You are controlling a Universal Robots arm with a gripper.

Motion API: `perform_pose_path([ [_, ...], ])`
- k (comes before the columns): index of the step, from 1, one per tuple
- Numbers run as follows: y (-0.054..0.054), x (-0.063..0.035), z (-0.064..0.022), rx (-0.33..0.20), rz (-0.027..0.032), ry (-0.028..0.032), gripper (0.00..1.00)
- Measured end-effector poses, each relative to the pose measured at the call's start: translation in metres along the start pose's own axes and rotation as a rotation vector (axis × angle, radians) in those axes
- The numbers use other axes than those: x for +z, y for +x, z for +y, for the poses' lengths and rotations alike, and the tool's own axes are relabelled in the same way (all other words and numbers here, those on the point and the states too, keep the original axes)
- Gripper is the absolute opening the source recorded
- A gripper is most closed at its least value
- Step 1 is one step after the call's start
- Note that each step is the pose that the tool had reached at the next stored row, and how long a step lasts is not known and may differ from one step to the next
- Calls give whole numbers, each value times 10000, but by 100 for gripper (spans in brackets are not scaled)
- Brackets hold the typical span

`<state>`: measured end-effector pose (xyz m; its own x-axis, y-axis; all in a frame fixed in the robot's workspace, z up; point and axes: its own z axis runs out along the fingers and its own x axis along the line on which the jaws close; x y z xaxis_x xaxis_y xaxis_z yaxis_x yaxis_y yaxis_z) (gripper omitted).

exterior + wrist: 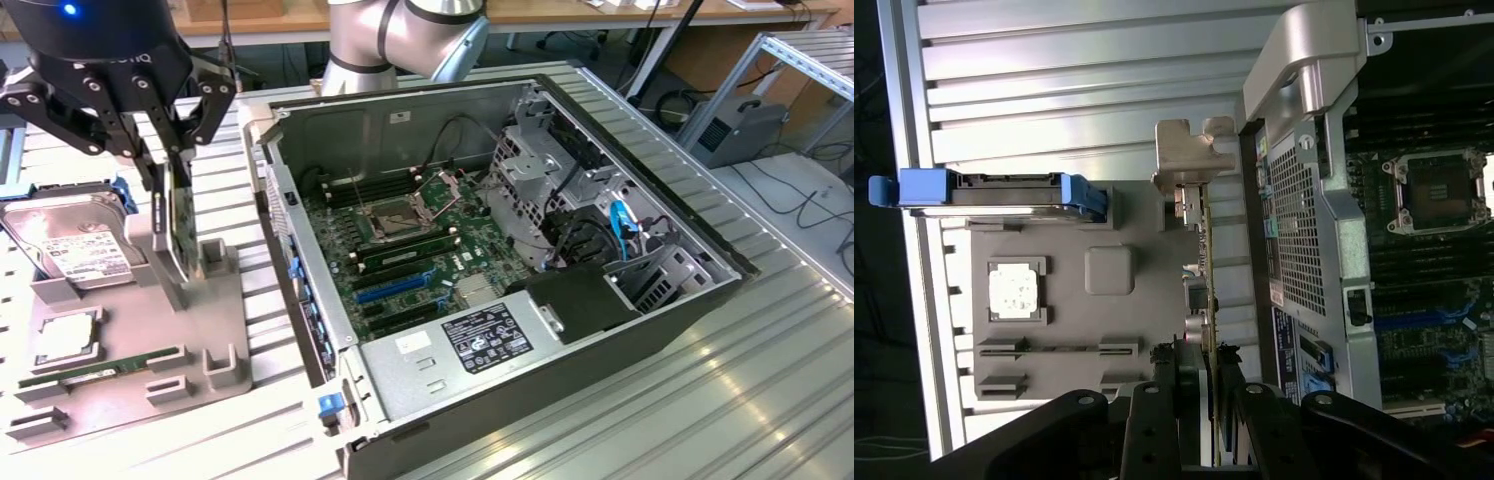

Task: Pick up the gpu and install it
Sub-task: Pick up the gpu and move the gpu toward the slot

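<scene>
Up above the holder with the gripper (160, 190) at the top edge of the graphics card (1207, 285), clamped on it.

Looking at the card itself: held upright by the gripper above the gray holder (127, 390), at the exterior view's left, just beside the open computer case (400, 100) and not yet inside it. Seen edge-on from the wrist, thin as a blade, with the silvery bracket (1194, 150) at the far end. In the holder below, a hard drive (74, 250), a processor chip (64, 338) and a memory stick (114, 362), all apart from the card.

Judging the handling: light, surely, and stiff enough to move as one piece, yet fragile, with bare circuitry on the faces and presumably a contact edge hanging free above the holder. Best taken across the two flat faces near the top edge, about mid-length, so as not to swing or tip. Better not by the bracket: smooth metal, off at one end, likely to twist the card. Calls for a firm squeeze, not a hard one, and for staying upright, clear of any scraping against the holder's posts.

Over in the case, blue slots (394, 290) on the motherboard, nothing in them.
</scene>
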<state>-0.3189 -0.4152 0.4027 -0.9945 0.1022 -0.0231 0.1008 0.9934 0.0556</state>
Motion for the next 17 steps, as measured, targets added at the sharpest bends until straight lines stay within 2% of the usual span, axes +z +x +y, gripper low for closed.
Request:
perform_pose_path([
  [17, -1, -64, 4, 0, 1, 1, 27],
])
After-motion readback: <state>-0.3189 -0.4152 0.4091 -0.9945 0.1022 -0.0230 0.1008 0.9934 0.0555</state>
